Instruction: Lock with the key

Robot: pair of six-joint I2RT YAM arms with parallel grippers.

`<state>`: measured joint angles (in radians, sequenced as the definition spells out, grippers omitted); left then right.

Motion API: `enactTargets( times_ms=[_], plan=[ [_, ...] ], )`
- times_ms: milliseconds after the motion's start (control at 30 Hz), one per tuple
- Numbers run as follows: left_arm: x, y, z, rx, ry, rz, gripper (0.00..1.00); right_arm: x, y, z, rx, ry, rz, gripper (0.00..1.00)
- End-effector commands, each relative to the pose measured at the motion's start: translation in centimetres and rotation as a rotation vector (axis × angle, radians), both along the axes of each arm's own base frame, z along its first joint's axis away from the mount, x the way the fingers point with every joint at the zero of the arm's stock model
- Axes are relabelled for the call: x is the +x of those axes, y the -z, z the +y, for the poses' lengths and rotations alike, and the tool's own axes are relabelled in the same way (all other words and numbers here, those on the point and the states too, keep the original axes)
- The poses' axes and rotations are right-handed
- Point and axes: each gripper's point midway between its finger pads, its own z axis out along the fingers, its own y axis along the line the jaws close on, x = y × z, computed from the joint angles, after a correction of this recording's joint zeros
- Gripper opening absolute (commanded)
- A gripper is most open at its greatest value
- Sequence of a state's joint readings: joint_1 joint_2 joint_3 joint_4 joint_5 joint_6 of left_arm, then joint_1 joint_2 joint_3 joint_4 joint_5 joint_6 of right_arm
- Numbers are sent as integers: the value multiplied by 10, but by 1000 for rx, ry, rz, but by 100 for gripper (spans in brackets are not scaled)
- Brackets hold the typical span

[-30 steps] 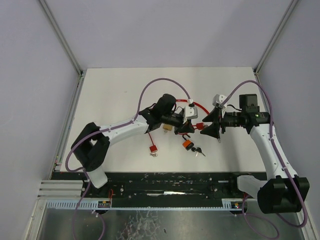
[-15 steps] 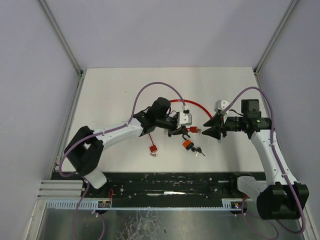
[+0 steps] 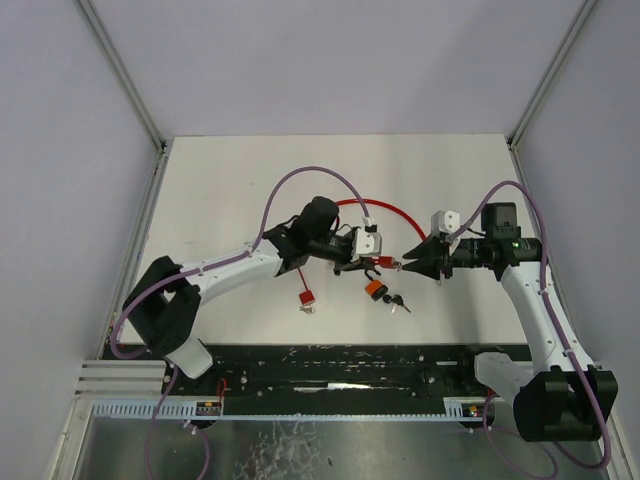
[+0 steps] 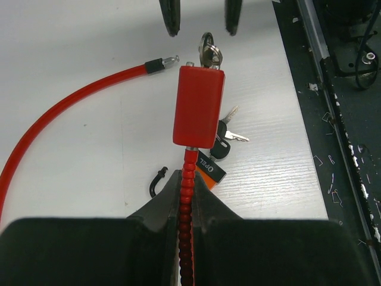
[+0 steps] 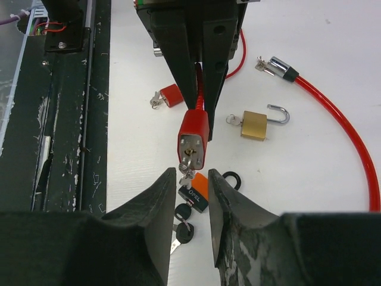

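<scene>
Here, the cable (image 4: 186, 170) is grasped by the left claw (image 4: 188, 186) just behind the red lock body (image 4: 199, 106). The key (image 5: 187, 168) in that body is straddled, unpinched, by the closing right claw (image 5: 196, 185). Held only by flexible cable, the body may be twisted instead.

Overhead, close wrist views, seemingly opposed, sharing lock (image 4: 199, 106)

Lock body (image 4: 199, 106): glossy red plastic, smooth. Cable (image 4: 89, 87): glossy red plastic sheath, metal tip. Key (image 4: 209, 52): bright silvery metal. Padlock (image 5: 254, 125): brass-coloured brushed metal, shiny silver shackle. Counter (image 4: 77, 179): matt white, faint grain. Right tool (image 5: 194, 174): matt black plastic, rough-textured.
</scene>
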<state>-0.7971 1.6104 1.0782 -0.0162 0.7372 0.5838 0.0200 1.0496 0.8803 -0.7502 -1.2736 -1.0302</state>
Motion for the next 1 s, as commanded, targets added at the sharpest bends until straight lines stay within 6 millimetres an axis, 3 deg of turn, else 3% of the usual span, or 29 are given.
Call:
enactTargets(
  times_ms=[0, 500, 967],
  plan=[
    [-5, -17, -4, -34, 23, -64, 1, -8, -11, 7, 42, -56, -47, 33],
    [-7, -17, -7, -17, 15, -73, 1, -6, 1, 12, -4, -59, -19, 21],
    [-2, -17, -4, -7, -22, -78, 0, -1, 11, 10, -62, -32, -2, 20]
  ],
)
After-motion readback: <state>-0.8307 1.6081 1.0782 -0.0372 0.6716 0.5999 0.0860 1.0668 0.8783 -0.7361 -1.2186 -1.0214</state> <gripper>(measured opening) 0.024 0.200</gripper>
